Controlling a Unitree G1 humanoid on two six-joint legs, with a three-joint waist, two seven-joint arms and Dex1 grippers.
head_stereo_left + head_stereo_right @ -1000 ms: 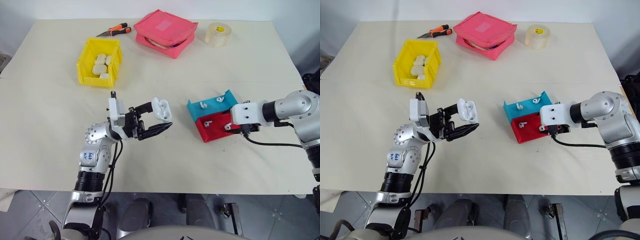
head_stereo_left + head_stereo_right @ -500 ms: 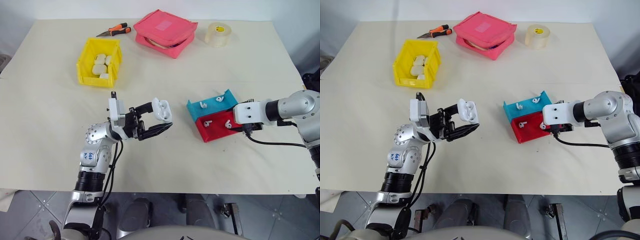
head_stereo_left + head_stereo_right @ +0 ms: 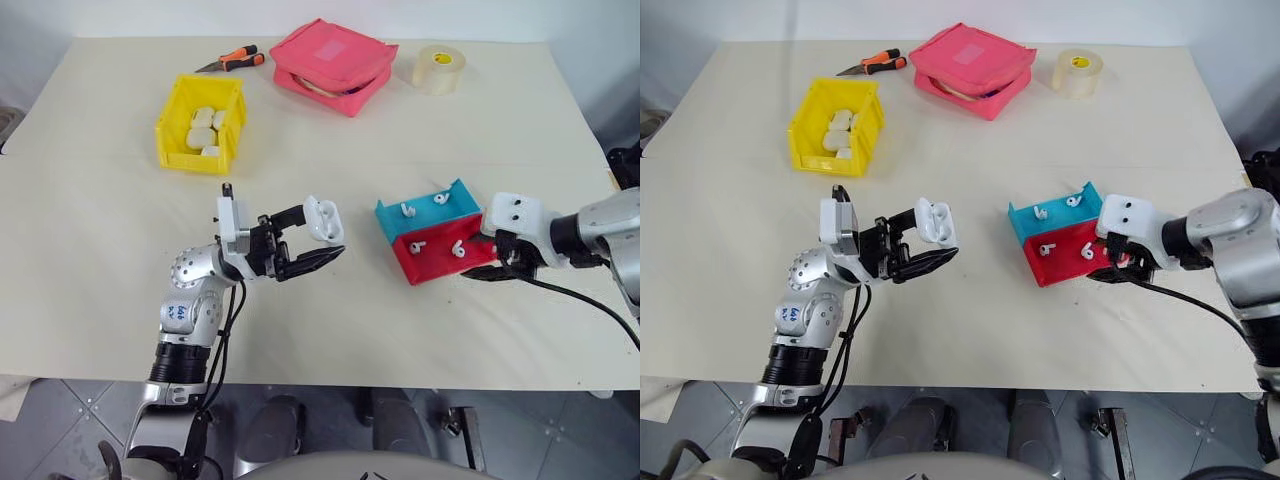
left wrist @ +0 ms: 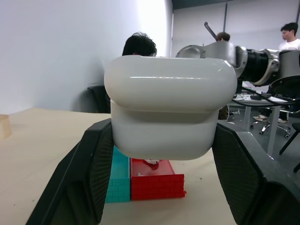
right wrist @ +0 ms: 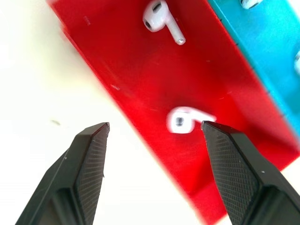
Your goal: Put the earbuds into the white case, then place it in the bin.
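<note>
My left gripper [image 3: 320, 240] is shut on the white case [image 3: 323, 219] and holds it above the table's middle; the case [image 4: 168, 112] fills the space between the fingers. Two earbuds [image 3: 417, 246] [image 3: 457, 249] lie in the red tray [image 3: 436, 266], and two more [image 3: 406, 210] lie in the blue tray [image 3: 450, 210]. My right gripper [image 3: 488, 270] hangs open at the red tray's right end, pointing down. In its wrist view one earbud [image 5: 183, 119] lies below the gap between its fingers [image 5: 89, 159] and another earbud [image 5: 159, 16] lies farther off. The yellow bin [image 3: 192, 160] stands at the far left with several white cases inside.
A pink zip pouch [image 3: 333, 62], a roll of tape [image 3: 438, 68] and orange-handled pliers [image 3: 230, 61] lie along the table's far edge. People sit and stand in the background of the left wrist view [image 4: 139, 46].
My right gripper has rolled, tipped downward and drawn back toward the right end of the red tray. The left gripper and the case have stayed still.
</note>
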